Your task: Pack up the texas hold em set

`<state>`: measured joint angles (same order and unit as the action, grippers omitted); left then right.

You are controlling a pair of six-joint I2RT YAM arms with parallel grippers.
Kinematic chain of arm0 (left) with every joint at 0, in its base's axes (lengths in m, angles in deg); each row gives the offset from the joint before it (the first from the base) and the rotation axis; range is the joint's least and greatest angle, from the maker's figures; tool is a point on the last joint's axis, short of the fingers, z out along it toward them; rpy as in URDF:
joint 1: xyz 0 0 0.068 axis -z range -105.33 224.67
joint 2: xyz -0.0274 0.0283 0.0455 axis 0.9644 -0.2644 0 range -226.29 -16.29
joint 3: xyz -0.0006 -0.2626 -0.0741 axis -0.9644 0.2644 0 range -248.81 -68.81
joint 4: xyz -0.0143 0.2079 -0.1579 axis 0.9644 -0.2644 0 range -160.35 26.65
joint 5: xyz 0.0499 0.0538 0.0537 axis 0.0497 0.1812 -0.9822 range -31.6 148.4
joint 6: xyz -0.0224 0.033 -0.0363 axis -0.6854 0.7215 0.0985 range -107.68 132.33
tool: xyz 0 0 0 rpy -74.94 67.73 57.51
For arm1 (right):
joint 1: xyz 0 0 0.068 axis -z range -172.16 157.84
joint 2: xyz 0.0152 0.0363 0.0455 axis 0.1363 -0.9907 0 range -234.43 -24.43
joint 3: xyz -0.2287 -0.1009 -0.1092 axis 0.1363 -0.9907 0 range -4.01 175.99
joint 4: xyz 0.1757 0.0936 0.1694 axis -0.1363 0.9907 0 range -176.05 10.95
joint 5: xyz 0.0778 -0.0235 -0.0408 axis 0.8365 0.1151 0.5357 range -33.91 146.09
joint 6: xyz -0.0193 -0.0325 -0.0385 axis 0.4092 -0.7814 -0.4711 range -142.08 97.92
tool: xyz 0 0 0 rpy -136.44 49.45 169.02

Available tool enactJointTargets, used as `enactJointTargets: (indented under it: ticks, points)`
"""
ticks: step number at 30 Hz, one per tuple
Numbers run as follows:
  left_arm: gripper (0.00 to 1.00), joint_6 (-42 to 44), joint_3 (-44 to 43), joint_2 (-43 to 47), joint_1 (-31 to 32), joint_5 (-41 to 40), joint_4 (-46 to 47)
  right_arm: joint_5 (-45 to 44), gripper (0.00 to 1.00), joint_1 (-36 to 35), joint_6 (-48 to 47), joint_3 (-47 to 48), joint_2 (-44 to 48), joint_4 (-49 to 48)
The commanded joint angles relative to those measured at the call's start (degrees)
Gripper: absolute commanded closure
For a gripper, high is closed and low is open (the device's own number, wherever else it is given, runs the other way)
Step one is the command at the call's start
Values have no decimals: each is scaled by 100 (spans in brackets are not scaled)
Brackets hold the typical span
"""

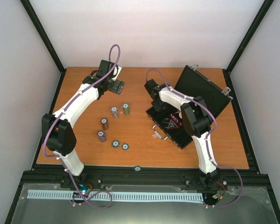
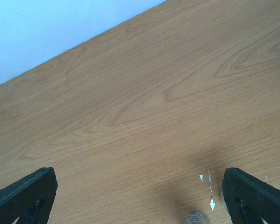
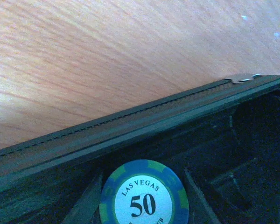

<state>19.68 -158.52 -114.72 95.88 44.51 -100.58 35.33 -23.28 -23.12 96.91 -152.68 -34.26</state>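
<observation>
Right arm [image 1: 177, 100] is bending over the open case [image 1: 203, 93], its gripper [image 3: 141, 207] pinching a chip [image 3: 144, 184] that we are reading as "LAS VEGAS 50". Left gripper [image 1: 115, 86] is hovering wide open, left of the case.

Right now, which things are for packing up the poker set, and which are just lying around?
For the job: open black case, chip stacks, two flat chips, blue 50 chip.
Just lying about: tiny white scraps on the table.
</observation>
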Motion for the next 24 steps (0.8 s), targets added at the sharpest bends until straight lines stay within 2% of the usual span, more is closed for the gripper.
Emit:
enactJointTargets:
  ticks: [1,17,21,24]
  points:
    - [0,56,-62,-21,-47,-60,117,-1078,66,72,-28,-135,78,80]
    - [0,3,90,11,-47,8,138,-2274,65,75,-348,-223,-241,-321]
    - [0,3,132,21,-47,10,153,-2107,64,97,-302,-214,-370,-333]
    - [0,-5,129,15,-47,18,151,-1907,59,104,-283,-228,-430,-362]
